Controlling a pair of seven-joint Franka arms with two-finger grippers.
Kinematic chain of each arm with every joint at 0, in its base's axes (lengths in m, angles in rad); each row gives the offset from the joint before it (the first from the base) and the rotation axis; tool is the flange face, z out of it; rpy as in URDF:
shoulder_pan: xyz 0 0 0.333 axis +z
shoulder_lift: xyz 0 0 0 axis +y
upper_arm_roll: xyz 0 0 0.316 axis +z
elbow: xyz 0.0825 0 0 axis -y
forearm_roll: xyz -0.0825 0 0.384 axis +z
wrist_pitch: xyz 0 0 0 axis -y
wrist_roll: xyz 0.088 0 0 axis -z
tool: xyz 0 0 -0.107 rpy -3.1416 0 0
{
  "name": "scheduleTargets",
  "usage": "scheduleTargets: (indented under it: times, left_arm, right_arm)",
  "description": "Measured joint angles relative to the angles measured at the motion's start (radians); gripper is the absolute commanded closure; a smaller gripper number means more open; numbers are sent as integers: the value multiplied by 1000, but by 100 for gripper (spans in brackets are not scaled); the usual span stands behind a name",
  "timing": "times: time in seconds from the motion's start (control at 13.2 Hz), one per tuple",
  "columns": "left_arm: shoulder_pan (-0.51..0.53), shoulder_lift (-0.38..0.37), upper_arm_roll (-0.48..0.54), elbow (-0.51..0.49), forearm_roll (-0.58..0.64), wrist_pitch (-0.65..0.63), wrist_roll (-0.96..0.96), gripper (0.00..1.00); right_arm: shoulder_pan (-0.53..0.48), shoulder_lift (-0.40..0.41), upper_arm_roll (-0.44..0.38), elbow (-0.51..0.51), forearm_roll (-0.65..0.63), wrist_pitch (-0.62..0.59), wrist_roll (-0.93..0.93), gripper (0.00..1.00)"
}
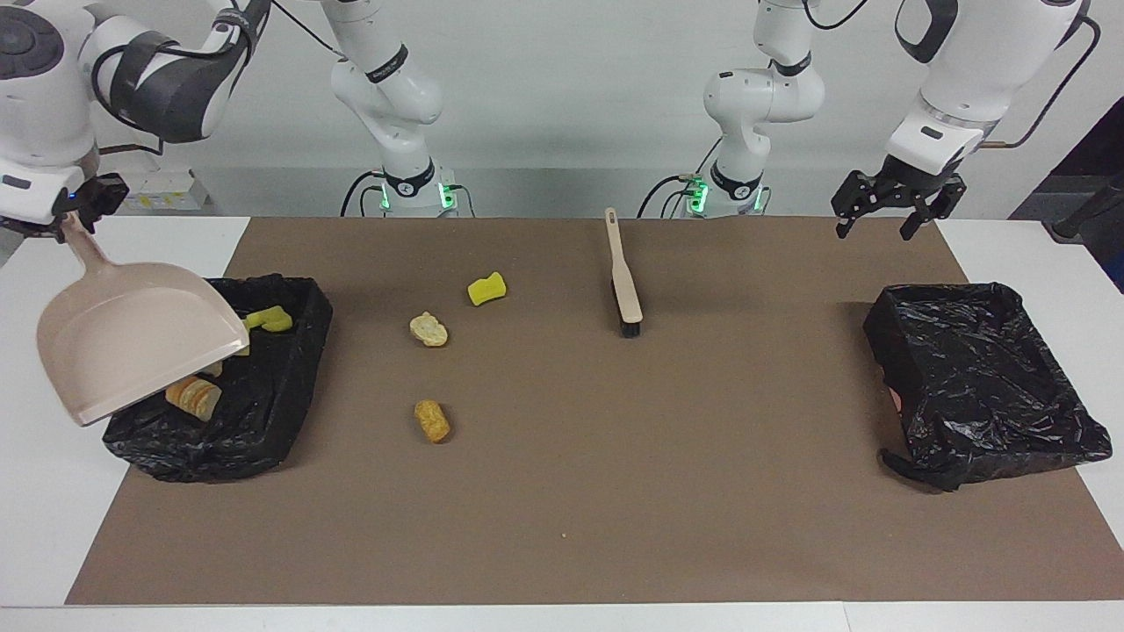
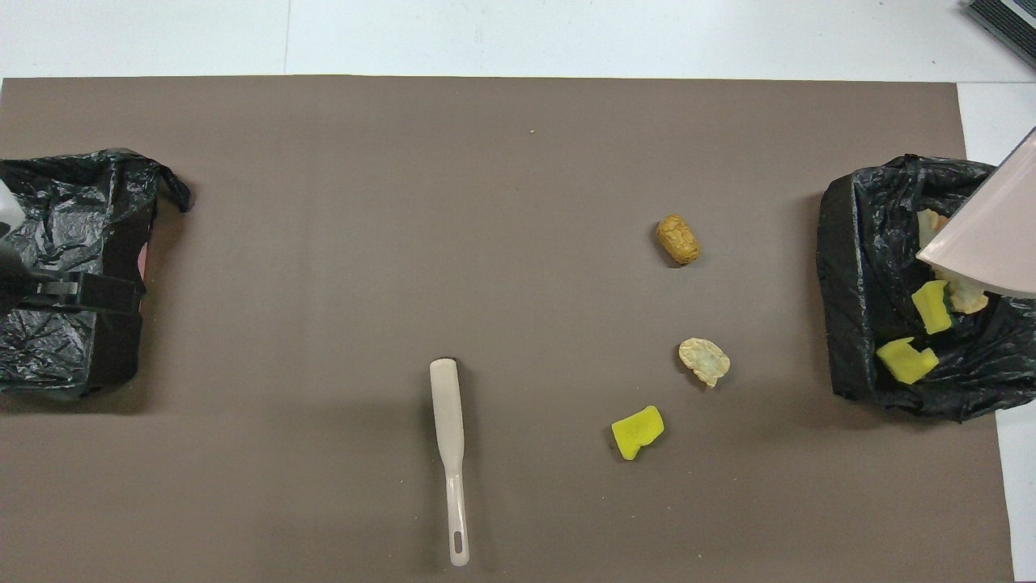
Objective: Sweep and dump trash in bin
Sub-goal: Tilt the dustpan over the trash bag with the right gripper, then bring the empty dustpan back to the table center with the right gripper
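My right gripper (image 1: 72,221) is shut on the handle of the beige dustpan (image 1: 132,342), which hangs tilted over the black-lined bin (image 1: 281,395) at the right arm's end. In that bin lie trash pieces: yellow sponge chunks (image 2: 931,306) and bread lumps (image 1: 195,397). Three trash pieces rest on the brown mat: a yellow sponge (image 1: 486,289), a pale bread lump (image 1: 428,329) and a brown lump (image 1: 432,420). The beige brush (image 1: 624,276) lies on the mat nearer the robots. My left gripper (image 1: 874,230) hangs open and empty by the inner edge of the black-lined bin at the left arm's end.
A second black-lined bin (image 1: 983,377) stands at the left arm's end of the mat, nothing showing inside it. White table borders the brown mat (image 1: 659,483) on both ends.
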Motion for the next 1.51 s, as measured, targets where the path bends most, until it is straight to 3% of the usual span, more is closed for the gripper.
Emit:
scheduleTargets:
  times: [1.13,1.51]
  left_arm:
    - [0,0,0,0,0,0,0,0]
    - [0,0,0,0,0,0,0,0]
  right_arm:
    - [-20,-1,8,0,150,95,-68,100]
    - [145,0,18,-1,215,78,186,100]
